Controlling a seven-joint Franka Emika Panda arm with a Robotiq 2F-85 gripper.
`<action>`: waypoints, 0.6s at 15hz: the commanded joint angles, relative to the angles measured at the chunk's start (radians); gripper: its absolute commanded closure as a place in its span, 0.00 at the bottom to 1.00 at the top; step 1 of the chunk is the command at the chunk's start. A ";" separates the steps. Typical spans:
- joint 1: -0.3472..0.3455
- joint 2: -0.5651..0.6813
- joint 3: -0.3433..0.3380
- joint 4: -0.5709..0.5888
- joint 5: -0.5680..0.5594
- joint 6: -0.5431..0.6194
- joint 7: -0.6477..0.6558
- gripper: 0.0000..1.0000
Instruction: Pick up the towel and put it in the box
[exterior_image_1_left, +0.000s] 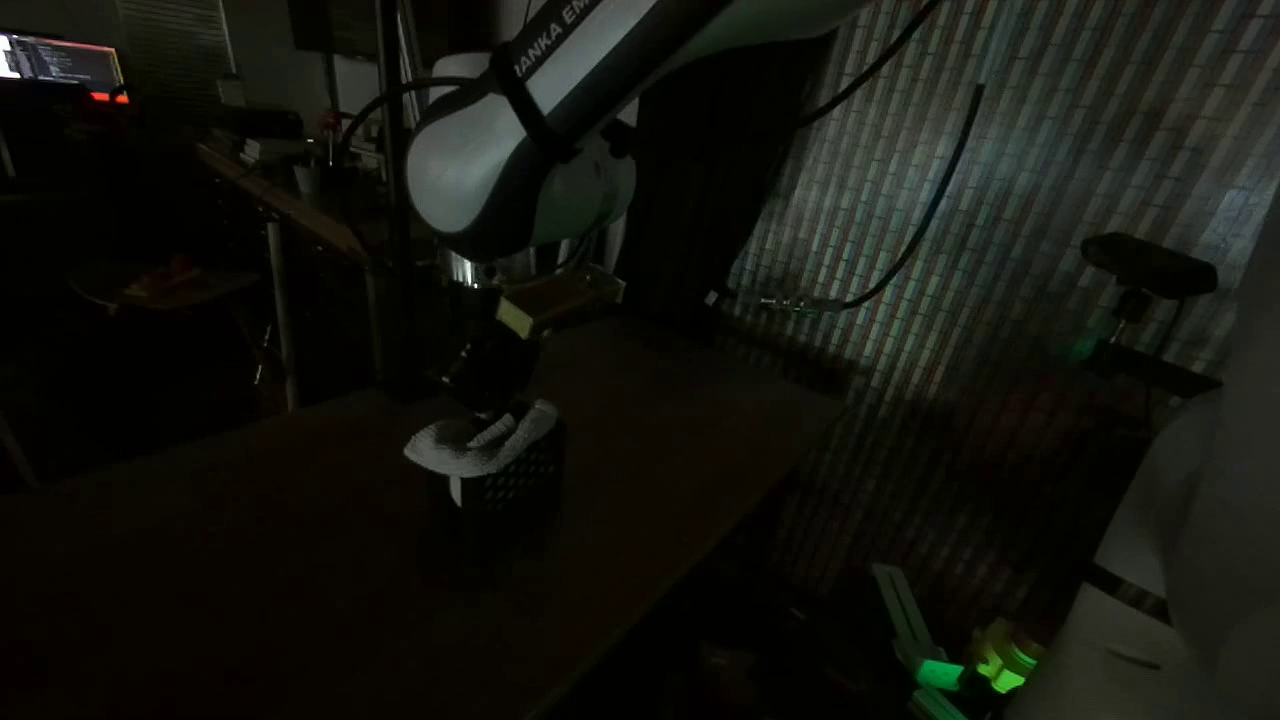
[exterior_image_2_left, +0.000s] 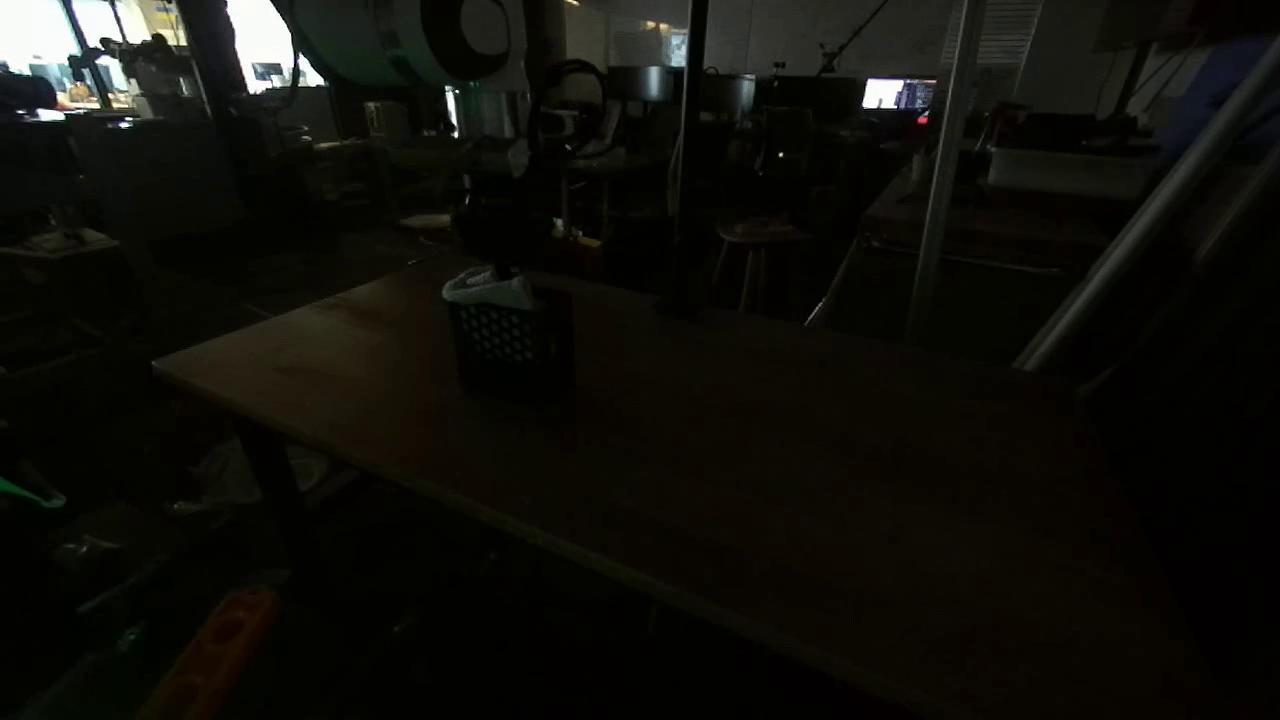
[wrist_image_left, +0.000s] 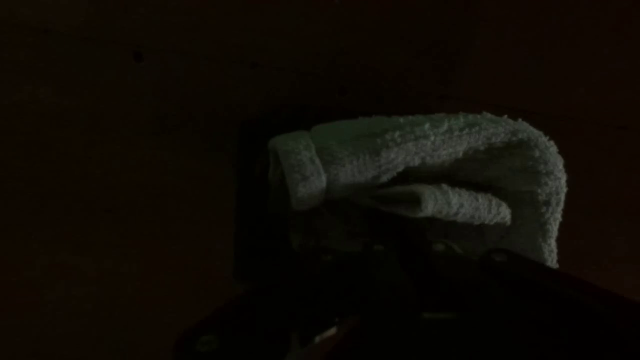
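The pale grey towel (exterior_image_1_left: 465, 450) sits bunched in the mouth of a small dark box with perforated sides (exterior_image_1_left: 520, 483). In an exterior view part of it bulges over the rim. The towel (exterior_image_2_left: 488, 290) and box (exterior_image_2_left: 505, 350) also show in the other exterior view. In the wrist view the towel (wrist_image_left: 450, 145) lies folded, with the dark box edge (wrist_image_left: 250, 210) to its left. My gripper (exterior_image_1_left: 487, 412) points down into the towel. In the wrist view its fingers (wrist_image_left: 397, 227) look close together on the towel's folds; darkness hides the tips.
The box stands on a dark wooden table (exterior_image_2_left: 780, 480). An upright pole (exterior_image_2_left: 690, 180) rises behind it. A camera on a stand (exterior_image_1_left: 1148, 268) and the base of my own arm (exterior_image_1_left: 1150, 560) stand beyond the table. The scene is very dark.
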 joint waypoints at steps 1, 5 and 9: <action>0.000 0.073 0.001 0.036 0.052 0.045 -0.049 0.89; -0.014 0.119 0.001 0.033 0.096 0.072 -0.076 0.87; -0.027 0.147 0.003 0.035 0.136 0.089 -0.097 0.88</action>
